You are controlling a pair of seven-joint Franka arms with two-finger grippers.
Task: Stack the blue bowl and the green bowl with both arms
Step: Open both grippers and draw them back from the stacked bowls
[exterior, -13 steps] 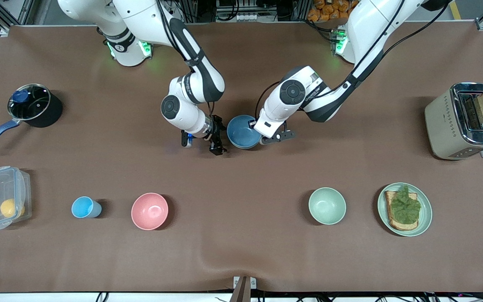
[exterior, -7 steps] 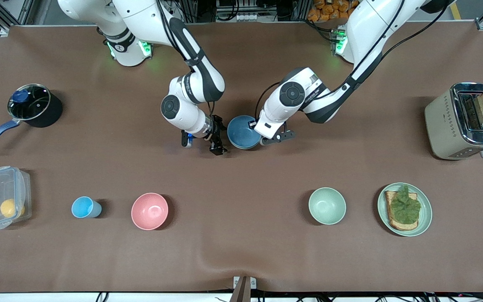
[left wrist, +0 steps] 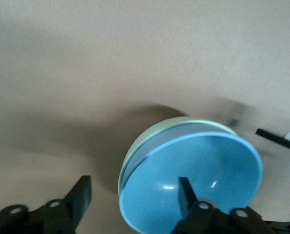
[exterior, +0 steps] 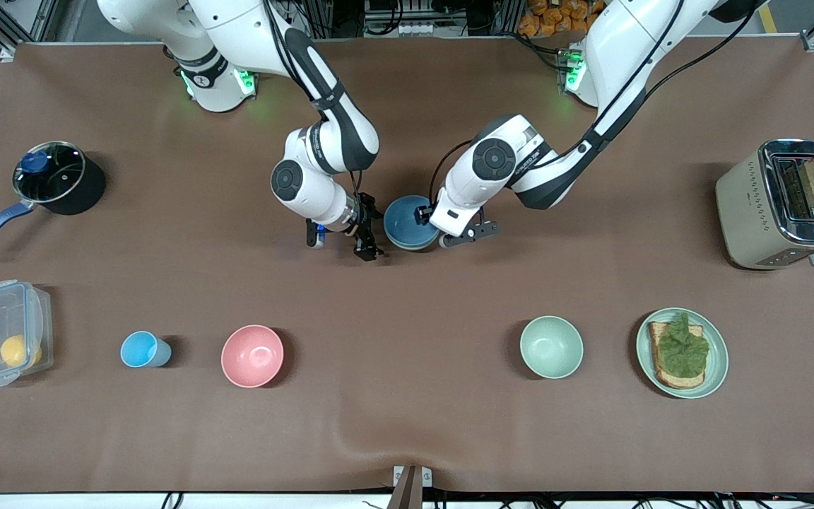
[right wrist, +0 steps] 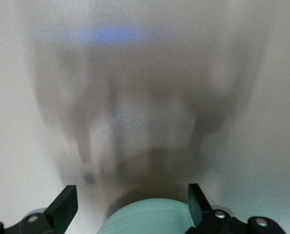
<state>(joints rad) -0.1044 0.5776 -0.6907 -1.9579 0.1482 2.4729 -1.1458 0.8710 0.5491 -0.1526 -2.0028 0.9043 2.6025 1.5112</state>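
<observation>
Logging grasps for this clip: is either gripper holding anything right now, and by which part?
Nothing is gripped. The left gripper is open astride the rim of the blue bowl; the right gripper is open by the green bowl under it.

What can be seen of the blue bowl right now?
The blue bowl is round, plain, matte medium blue, upright, and nested inside a pale green bowl whose rim shows just around it. The stack sits mid-table between both arms. The left claw is open and straddles the blue bowl's rim, one finger inside.
</observation>
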